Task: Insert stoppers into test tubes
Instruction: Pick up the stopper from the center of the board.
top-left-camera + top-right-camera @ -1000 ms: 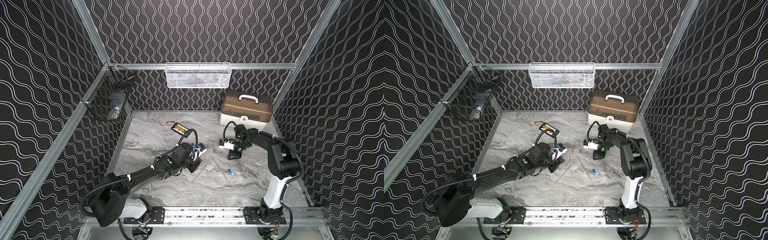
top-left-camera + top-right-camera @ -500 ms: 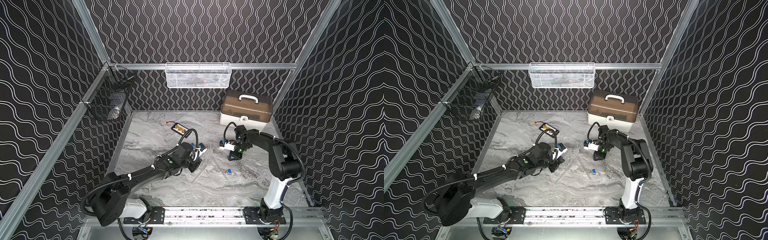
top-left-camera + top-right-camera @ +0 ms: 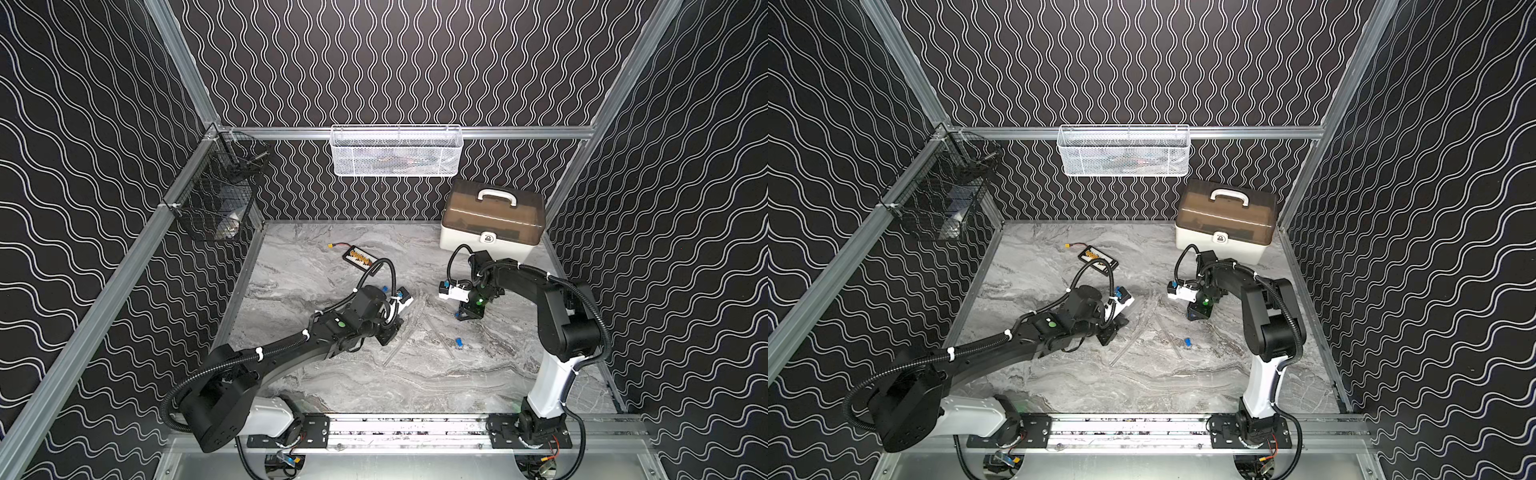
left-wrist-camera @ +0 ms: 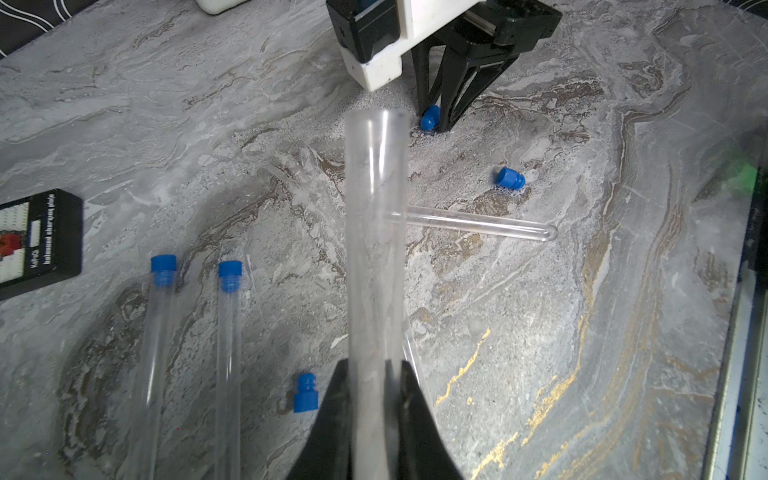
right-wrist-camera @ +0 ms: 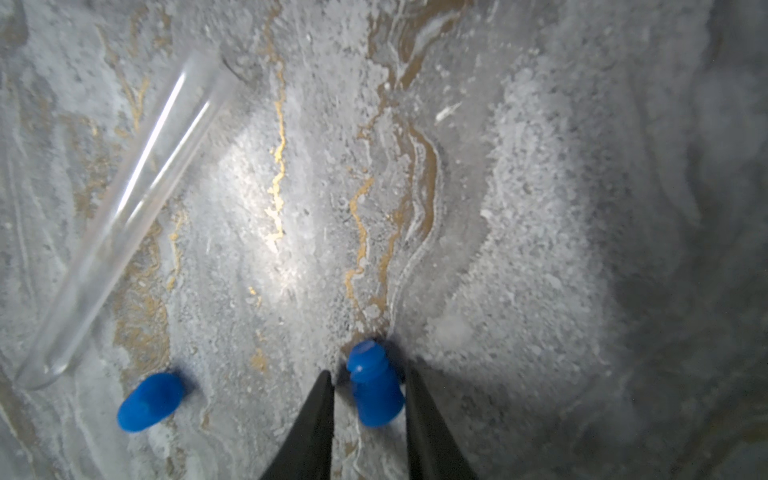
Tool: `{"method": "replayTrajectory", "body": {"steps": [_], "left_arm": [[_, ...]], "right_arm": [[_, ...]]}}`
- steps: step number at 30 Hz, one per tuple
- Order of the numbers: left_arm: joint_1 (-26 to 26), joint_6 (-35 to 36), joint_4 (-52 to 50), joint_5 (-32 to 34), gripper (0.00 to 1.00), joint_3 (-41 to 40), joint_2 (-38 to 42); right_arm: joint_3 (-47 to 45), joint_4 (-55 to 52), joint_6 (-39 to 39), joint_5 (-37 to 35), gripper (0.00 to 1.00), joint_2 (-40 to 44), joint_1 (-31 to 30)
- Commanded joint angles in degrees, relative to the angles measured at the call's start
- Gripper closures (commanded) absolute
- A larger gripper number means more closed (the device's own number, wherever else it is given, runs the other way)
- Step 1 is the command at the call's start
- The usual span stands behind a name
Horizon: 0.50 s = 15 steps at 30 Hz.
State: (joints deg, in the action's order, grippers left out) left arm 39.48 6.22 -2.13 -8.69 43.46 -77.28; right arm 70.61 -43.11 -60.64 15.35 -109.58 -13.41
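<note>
L gripper [image 4: 372, 365] is clamped on a bare tube [image 4: 376, 208]. It grips near the closed end, and the open mouth is raised off the marble [image 3: 415, 386] and pointing toward R gripper [image 5: 368, 370].

R gripper is down at the marble with a tip on either side of a stopper [image 5: 376, 390] that lies on its side. The jaws are apart. A thin gap shows btw one finger and the plug, so it's not pinched yet.

A 2nd stopper [image 5: 149, 401] lies loose nearby, just beside the round end of an empty tube [image 5: 124, 208] that lies flat on the marble. In L wrist view that tube passes behind the held one.

Also in L wrist view, a capped tube [image 4: 154, 353] and its twin [image 4: 227, 353] lie side by side, roughly parallel, each w/ a blue plug in the mouth. The plug ends lie beside the board [image 4: 37, 237], near it but not touching. A 3rd stopper [image 4: 305, 392] lies loose just beside L gripper's finger, btw it and the twin.

In both top views the arms reach to mid-table w/ the grippers well apart. The toolbox [image 3: 492, 220] sits at the back behind R arm.
</note>
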Motion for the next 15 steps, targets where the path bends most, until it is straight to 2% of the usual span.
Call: {"method": "replayTrajectory", "body": {"steps": [1, 15], "left_arm": [[0.0, 1.5, 2.3, 0.2, 0.99, 0.1, 0.0], [-0.1, 1.6, 2.2, 0.5, 0.99, 0.2, 0.0]], "right_arm": [[-0.5, -1.7, -1.1, -0.2, 0.72, 0.2, -0.2], [-0.8, -2.0, -1.3, 1.3, 0.81, -0.1, -0.4]]}}
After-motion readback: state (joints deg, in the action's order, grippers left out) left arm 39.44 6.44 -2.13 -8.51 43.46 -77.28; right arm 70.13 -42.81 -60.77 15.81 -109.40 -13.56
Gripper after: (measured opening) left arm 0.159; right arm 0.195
